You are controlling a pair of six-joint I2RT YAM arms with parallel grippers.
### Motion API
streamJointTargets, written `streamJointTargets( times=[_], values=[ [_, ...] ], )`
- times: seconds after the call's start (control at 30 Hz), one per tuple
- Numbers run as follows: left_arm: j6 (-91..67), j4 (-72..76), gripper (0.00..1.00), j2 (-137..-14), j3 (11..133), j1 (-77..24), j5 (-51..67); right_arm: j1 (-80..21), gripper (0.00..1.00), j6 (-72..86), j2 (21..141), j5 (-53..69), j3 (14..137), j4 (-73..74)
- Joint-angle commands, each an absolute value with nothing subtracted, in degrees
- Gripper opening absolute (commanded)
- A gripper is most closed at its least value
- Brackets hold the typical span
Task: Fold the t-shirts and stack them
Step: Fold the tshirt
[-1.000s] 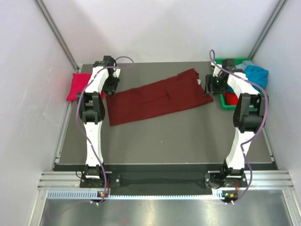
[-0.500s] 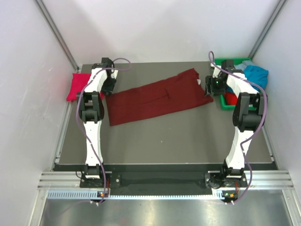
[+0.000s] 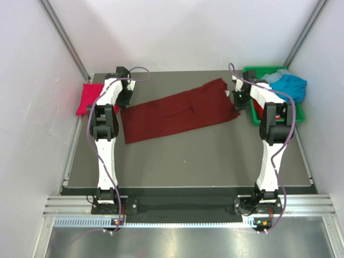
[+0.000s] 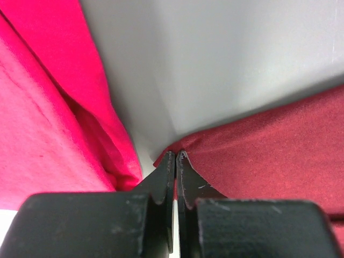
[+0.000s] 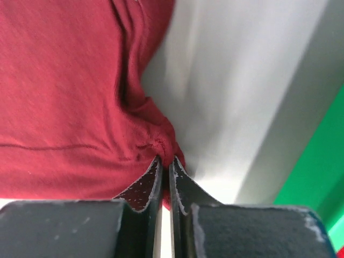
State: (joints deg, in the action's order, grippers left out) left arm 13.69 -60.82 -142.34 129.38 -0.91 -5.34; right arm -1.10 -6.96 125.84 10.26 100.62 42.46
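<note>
**Thin pinches on the maroon shirt may slip**

The maroon shirt (image 3: 177,113) lies spread across the middle of the table (image 3: 188,156). The left claw (image 4: 176,156) and right claw (image 5: 165,160) are each closed tight on an end corner. Both bite only the very edge, so lifting may drop one end. The crimson shirt (image 4: 43,134) lies just beside the left claw and might get dragged.
</note>
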Motion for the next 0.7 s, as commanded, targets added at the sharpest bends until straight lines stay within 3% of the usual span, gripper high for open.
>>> streamJointTargets(
  times=[0.0, 0.5, 0.67],
  values=[
    [13.98, -64.33, 0.00, -140.10, 126.04, -0.44, -2.99, -2.02, 0.01, -7.47, 126.56, 8.35, 105.72, 42.01],
    [13.80, -69.96, 0.00, -130.35, 111.89, -0.53, 3.42, -1.41, 0.01, -9.49, 140.35, 5.01, 127.86, 39.99],
    [14.59, -72.51, 0.00, -126.48, 105.04, -5.18, 6.59, -2.54, 0.02, -9.41, 144.48, 4.31, 134.47, 38.15]
  ],
)
